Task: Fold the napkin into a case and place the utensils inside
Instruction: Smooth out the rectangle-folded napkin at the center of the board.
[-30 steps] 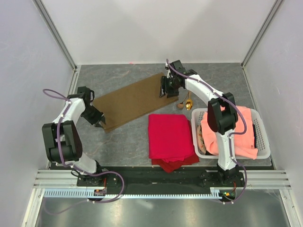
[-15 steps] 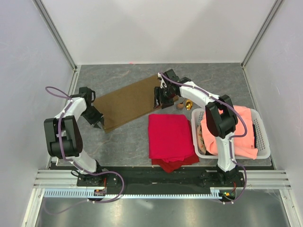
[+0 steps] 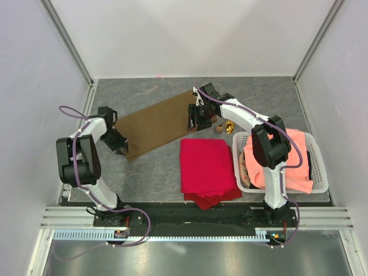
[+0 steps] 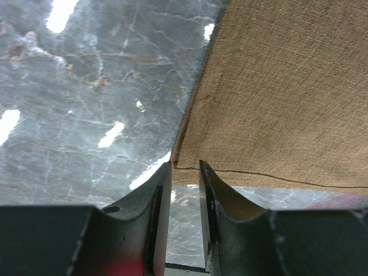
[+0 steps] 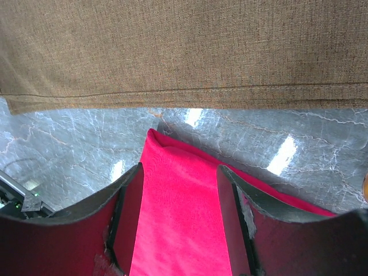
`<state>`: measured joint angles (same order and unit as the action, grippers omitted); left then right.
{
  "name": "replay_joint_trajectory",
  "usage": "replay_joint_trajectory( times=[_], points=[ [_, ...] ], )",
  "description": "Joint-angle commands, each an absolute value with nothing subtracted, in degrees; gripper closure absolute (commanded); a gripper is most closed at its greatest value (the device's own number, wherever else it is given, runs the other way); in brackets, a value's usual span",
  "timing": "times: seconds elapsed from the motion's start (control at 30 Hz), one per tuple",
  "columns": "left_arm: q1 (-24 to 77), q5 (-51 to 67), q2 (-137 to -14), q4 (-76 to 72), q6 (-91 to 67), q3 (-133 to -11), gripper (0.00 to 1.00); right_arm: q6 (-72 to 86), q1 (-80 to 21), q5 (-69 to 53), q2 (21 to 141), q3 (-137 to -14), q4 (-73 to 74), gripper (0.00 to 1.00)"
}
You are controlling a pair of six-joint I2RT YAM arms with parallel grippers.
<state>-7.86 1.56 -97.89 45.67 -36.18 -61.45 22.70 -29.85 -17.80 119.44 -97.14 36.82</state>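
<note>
Left pincer point(image 4: 184, 167) sits at the near corner of the napkin point(image 3: 155, 123), jaws a narrow slit apart, gripping nothing. We log the napkin flat on the surface point(image 3: 149, 172), a long band running 8 to 2 o'clock. Right pincer point(image 5: 179, 169), wide and empty, by its far end. Utensils point(image 3: 225, 127) lie outside, at 3 o'clock. We judge it early: case unformed.

Arms: left arm point(image 3: 76, 164) and right arm point(image 3: 267, 144), each made of glossy white rounded links between bulky black joint housings
Cables: a thin purple cable point(image 3: 64, 108) loops off the left arm; a second purple cable point(image 3: 210, 100) trails along the right arm
Bases: black left base point(image 3: 109, 217) and black right base point(image 3: 270, 215)
Claws: left claw point(image 4: 184, 169) has two matte black moulded fingers, with red at one foot; right claw point(image 5: 181, 172) has black, scuffed fingers, smeared with red low down
</note>
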Motion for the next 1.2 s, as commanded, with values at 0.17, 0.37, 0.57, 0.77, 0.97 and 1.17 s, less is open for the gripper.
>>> replay_joint_trajectory(
  times=[0.17, 0.37, 0.57, 0.77, 0.97, 1.17],
  points=[
    [-7.38, 2.37, -98.96, 42.98, -35.24, -60.56, 0.69, 22.32, -29.88, -18.72, 116.72, -96.94, 35.42, 0.38],
    [-7.38, 2.02, -98.96, 42.72, -35.24, -59.42, 0.69, 22.24, -29.88, -18.90, 116.81, -96.86, 35.25, 0.38],
    [-7.29, 2.81, -98.53, 42.19, -35.33, -59.33, 0.75, 22.32, -29.88, -18.98, 116.98, -96.59, 35.16, 0.38],
    [-7.29, 3.34, -95.11, 42.98, -35.33, -59.50, 0.87, 22.32, -29.88, -18.98, 116.98, -96.50, 35.07, 0.39],
    [-7.29, 6.59, -92.03, 46.14, -37.08, -59.33, 0.91, 23.03, -29.88, -19.42, 117.16, -96.33, 34.63, 0.39],
    [-7.30, 8.44, -90.88, 46.93, -37.79, -57.57, 0.92, 23.91, -30.32, -20.04, 117.42, -95.80, 33.66, 0.40]
  ],
)
